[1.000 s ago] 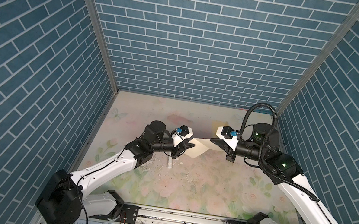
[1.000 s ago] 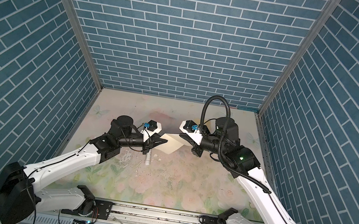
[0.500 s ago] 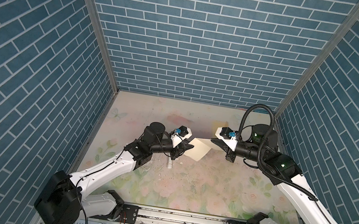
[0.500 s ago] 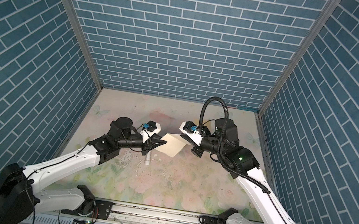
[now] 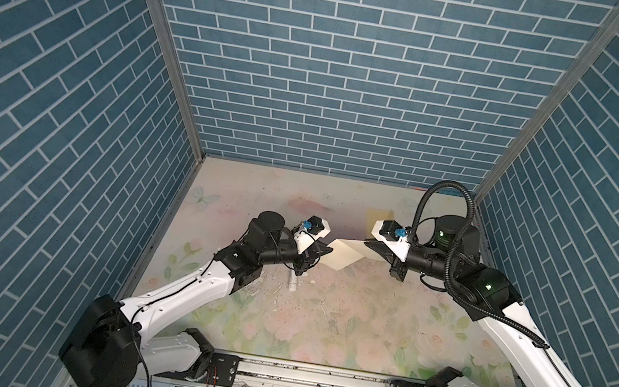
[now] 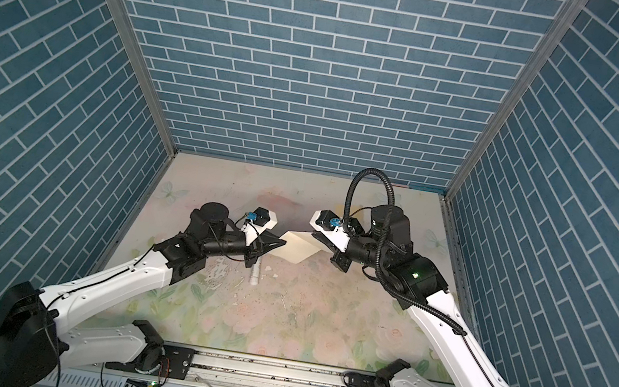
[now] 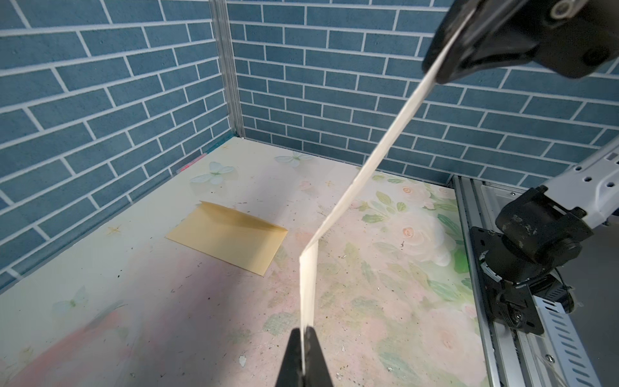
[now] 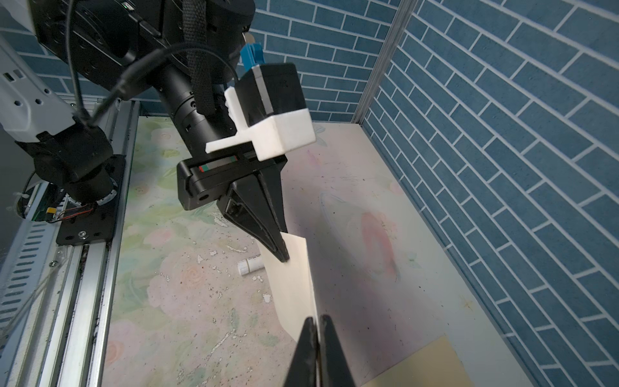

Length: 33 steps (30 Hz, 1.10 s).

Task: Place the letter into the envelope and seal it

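The letter [image 5: 344, 252] [image 6: 297, 248] is a pale folded sheet held in the air over the middle of the table, bent at a crease. My left gripper [image 5: 328, 251] [image 7: 306, 330] is shut on one end of the letter [image 7: 310, 284]. My right gripper [image 5: 367, 243] [image 8: 317, 318] pinches the other end, its fingers nearly together on the letter's edge [image 8: 294, 284]. The mustard-yellow envelope [image 7: 227, 238] [image 8: 425, 365] lies flat on the table at the back right, under and behind the right wrist, mostly hidden in both top views.
A small white tube [image 5: 293, 282] [image 8: 250, 264] lies on the flowered tabletop just below the left gripper. Blue brick walls close in three sides. A metal rail [image 5: 312, 380] with both arm bases runs along the front edge.
Hardly anything differs: both arms keep nearly the same pose, with the letter stretched between them in the air.
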Motion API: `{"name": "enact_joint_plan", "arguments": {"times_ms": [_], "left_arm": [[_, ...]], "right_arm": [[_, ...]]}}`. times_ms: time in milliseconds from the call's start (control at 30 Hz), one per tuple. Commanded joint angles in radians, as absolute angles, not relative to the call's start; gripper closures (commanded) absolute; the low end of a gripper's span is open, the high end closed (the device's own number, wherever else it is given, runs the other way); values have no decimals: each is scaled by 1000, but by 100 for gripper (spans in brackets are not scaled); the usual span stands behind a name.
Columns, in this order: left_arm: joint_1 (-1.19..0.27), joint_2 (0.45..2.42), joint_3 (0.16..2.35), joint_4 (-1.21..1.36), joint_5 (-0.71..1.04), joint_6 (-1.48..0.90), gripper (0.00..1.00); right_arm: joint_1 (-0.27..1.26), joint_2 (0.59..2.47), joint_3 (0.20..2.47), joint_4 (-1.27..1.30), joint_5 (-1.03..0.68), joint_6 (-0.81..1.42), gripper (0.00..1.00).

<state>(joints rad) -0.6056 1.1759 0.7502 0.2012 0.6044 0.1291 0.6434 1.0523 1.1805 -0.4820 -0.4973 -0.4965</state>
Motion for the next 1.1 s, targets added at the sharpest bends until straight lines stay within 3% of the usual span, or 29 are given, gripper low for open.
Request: {"name": "enact_joint_plan", "arguments": {"times_ms": [0, 167, 300, 567, 1067], "left_arm": [[-606, 1152, 730, 220, 538, 118, 100], [-606, 1128, 709, 226, 512, 145, 100], [-606, 1114, 701, 275, 573, 147, 100], [-606, 1095, 658, 359, 695, 114, 100], [-606, 1094, 658, 380, 766, 86, 100]], "right_arm": [[647, 1015, 1154, -465, -528, -510, 72], [646, 949, 1169, -474, -596, -468, 46], [644, 943, 1180, -484, -565, -472, 39], [644, 1116, 1277, -594, -601, -503, 39], [645, 1296, 1338, -593, -748, -505, 50]]}}
